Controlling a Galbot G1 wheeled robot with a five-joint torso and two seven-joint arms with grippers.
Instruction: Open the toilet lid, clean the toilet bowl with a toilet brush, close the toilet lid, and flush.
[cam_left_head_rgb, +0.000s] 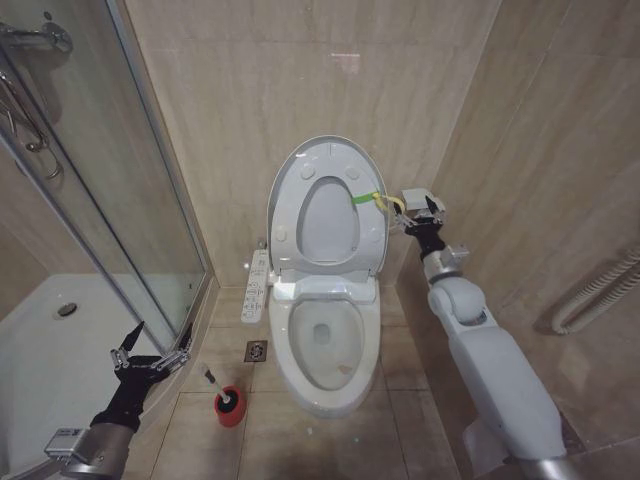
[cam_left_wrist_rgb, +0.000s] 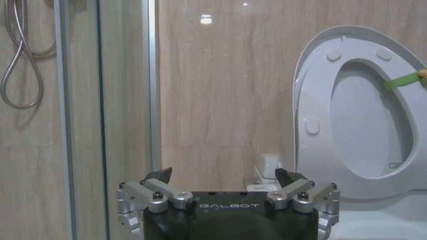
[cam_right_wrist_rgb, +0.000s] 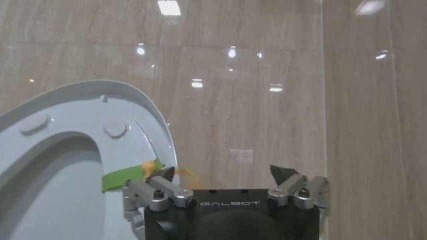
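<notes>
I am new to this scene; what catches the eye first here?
The large white plastic toilet lid stands raised against the beige wall, the ring seat up with it, above the open white ceramic toilet bowl. The right gripper hovers open beside the lid's edge; a small white-handled toilet brush stands left of the bowl.

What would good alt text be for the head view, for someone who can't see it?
A toilet bowl stands open, its toilet lid and seat raised against the wall. The open right hand is beside the seat's green tag; the open left hand hovers near the toilet brush on the floor.
</notes>
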